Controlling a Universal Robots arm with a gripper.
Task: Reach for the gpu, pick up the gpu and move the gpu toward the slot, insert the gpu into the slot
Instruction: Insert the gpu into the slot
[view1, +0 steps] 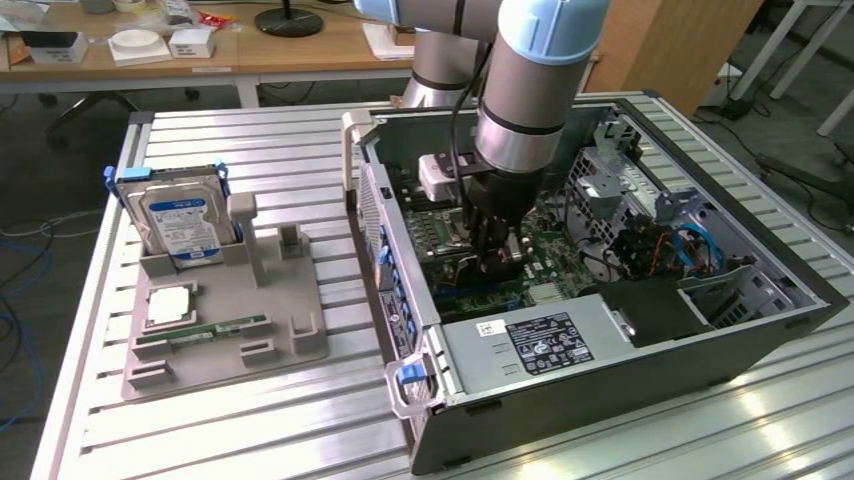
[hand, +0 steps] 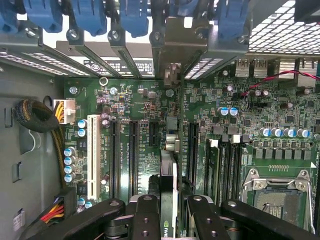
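My gripper (view1: 494, 262) is deep inside the open computer case (view1: 747, 330), just above the motherboard (hand: 140, 100). It is shut on the gpu (hand: 169, 175), which I see edge-on in the wrist view as a thin upright card running from between my black fingers (hand: 147, 212) toward the case's rear openings. Its metal end (hand: 172, 75) lines up with one rear bracket opening. The card stands between the long black connectors (hand: 134, 150) and hides the slot beneath it. I cannot tell whether the card's lower edge touches the board.
The processor socket (hand: 277, 195) and memory slots (hand: 225, 165) lie beside the card. Blue bracket latches (hand: 90, 15) line the case's rear. The power supply (view1: 534, 345) fills the near end. On the exterior view's left, a grey holder (view1: 254, 290) carries a hard drive (view1: 180, 220) and a memory stick (view1: 220, 327).
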